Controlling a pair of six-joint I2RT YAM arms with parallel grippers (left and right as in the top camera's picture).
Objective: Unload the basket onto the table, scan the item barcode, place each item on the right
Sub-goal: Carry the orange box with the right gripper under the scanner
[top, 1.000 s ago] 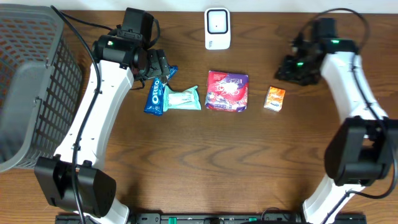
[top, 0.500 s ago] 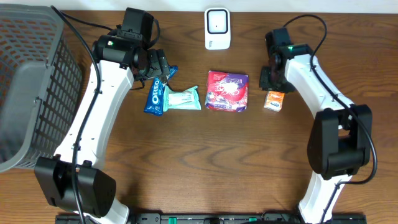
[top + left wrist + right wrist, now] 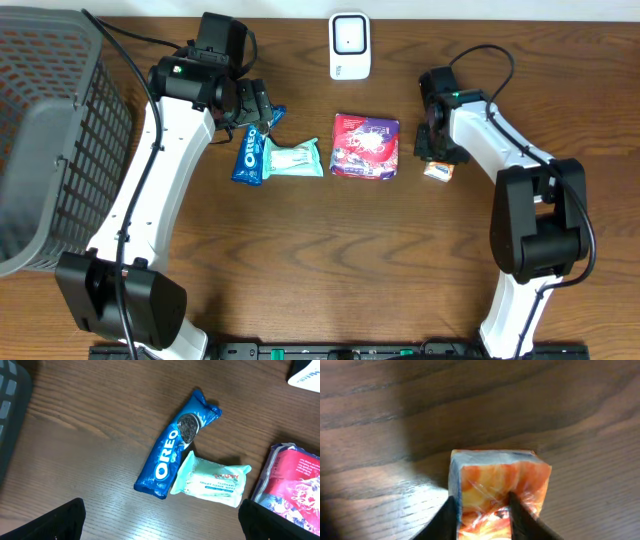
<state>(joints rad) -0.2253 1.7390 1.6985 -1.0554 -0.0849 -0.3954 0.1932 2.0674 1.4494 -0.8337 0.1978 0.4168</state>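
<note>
A small orange packet (image 3: 495, 477) lies on the wooden table, right of a red and purple pouch (image 3: 366, 146). My right gripper (image 3: 482, 515) is down over the orange packet (image 3: 438, 171), its two fingers pinching the wrapper from both sides. The white scanner (image 3: 349, 45) stands at the back middle of the table. Over the blue Oreo pack (image 3: 175, 450) hovers my left gripper (image 3: 162, 522), wide open and holding nothing. A mint-green tissue pack (image 3: 212, 480) lies beside the Oreo pack.
A large grey mesh basket (image 3: 40, 130) fills the left side of the table. The left arm (image 3: 160, 170) stretches from the front edge to the back left. Cables run over both arms.
The right arm swung in from the back right and came down over the orange packet, and its jaws narrowed onto it. The left arm stayed still.
</note>
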